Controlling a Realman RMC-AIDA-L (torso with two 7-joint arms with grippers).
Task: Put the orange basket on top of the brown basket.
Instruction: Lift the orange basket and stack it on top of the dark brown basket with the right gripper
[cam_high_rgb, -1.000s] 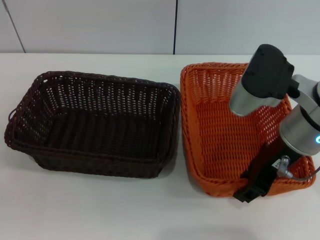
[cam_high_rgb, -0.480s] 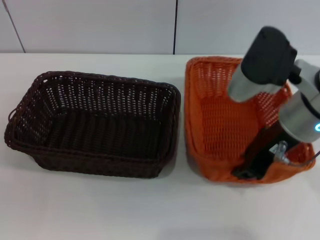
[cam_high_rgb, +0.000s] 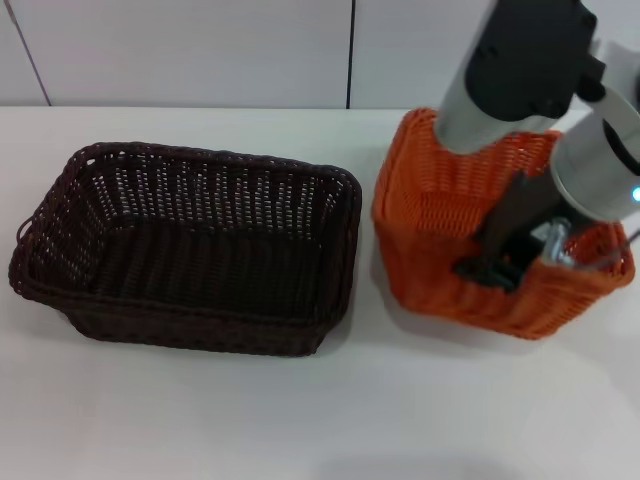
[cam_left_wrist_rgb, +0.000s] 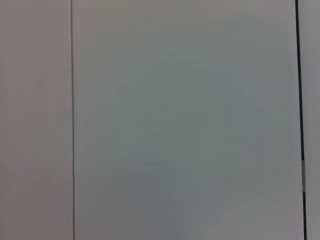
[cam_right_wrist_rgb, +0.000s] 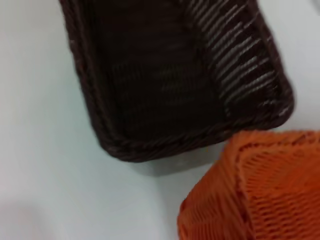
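Observation:
The brown basket (cam_high_rgb: 190, 245) sits on the white table at the left, open side up. The orange basket (cam_high_rgb: 450, 235) is at the right, lifted and tilted so its near wall faces me. My right gripper (cam_high_rgb: 495, 268) is shut on the orange basket's near right rim and holds it up. The right wrist view shows the brown basket (cam_right_wrist_rgb: 170, 75) below and a corner of the orange basket (cam_right_wrist_rgb: 260, 195). The left gripper is out of view; its wrist view shows only a plain wall.
The white table (cam_high_rgb: 300, 420) stretches in front of both baskets. A grey panelled wall (cam_high_rgb: 200, 50) stands behind the table. The baskets stand a small gap apart.
My right gripper has risen with the orange basket's near right rim in it. The basket has tipped up from flat and shifted slightly back. The brown basket has not moved.

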